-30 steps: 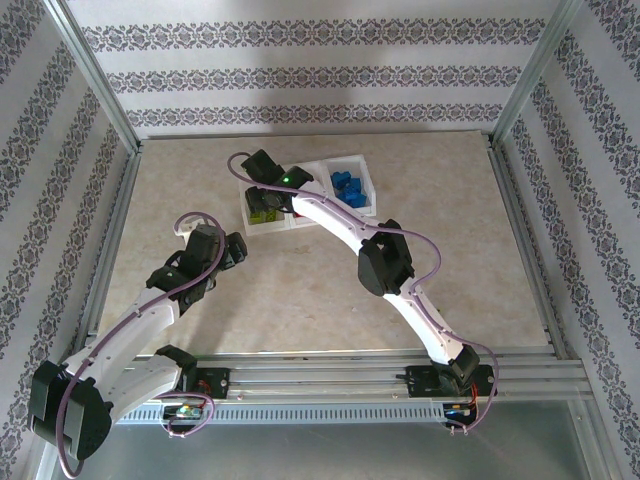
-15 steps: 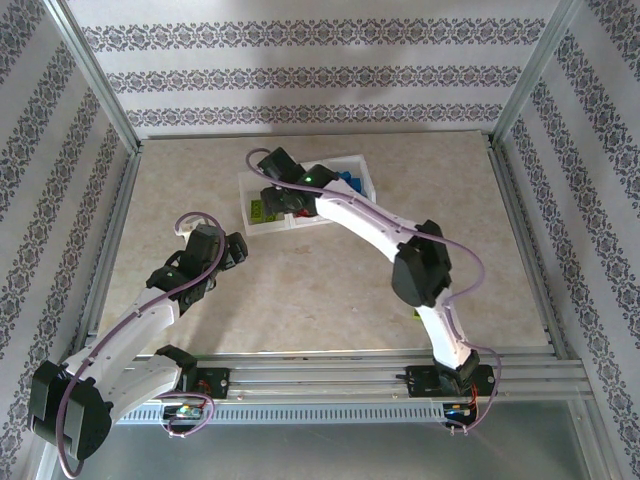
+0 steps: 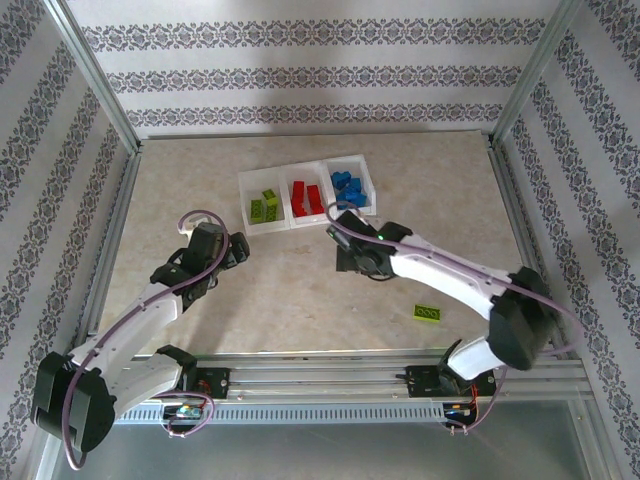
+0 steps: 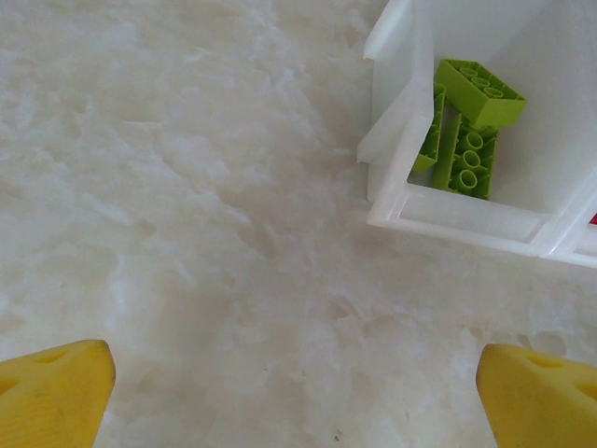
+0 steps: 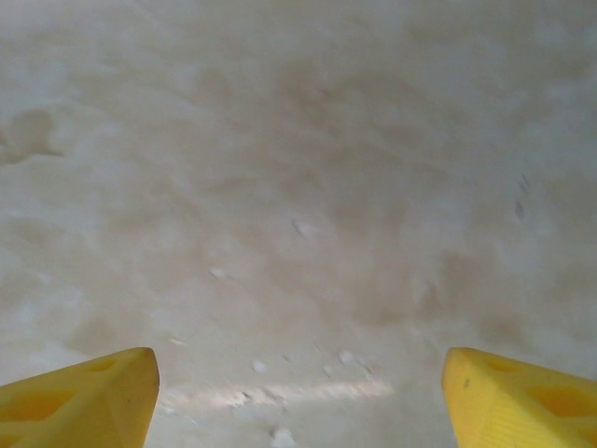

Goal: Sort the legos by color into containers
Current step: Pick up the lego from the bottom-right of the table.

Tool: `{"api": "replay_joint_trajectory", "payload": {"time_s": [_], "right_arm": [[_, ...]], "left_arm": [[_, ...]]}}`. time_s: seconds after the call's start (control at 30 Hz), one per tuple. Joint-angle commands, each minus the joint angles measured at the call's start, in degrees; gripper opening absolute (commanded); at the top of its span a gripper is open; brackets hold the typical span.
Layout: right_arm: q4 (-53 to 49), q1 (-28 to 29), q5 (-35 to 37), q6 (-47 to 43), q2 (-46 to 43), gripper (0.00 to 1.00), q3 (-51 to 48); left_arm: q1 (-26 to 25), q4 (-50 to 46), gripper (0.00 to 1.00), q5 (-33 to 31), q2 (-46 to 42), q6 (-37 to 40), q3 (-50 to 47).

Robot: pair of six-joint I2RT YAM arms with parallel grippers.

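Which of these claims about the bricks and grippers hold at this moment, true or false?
1. One lime green brick lies on the table, outside the tray. True.
2. The blue bricks sit in the middle bin. False: they are in the right end bin, and the red bricks are in the middle one.
3. The right gripper is shut on a brick. False: it is open, with nothing but bare table between its fingers.
4. The left gripper is open and empty. True.
5. The bin nearest the left gripper holds green bricks. True.
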Motion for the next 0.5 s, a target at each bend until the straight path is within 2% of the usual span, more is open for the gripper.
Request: {"api": "replay_joint_trajectory", "payload": {"time_s": [0.0, 0.2, 0.47], "right_arm": [[-2.4, 1.0, 0.9, 11.0, -6.9, 0.82, -5.9], [-5.0, 1.6, -0.6, 19.7, -15.4, 0.85, -15.8], [-7.6, 1.5, -1.9, 26.8, -22.0, 0.87, -23.8]], "left_arm": [[1.0, 2.5, 1.0, 0.9, 0.9, 0.8, 0.2], [1.1, 3.2, 1.0, 1.6, 2.2, 0.5, 0.0], [1.0, 2.9, 1.0, 1.2, 2.6, 1.2, 0.6]]}}
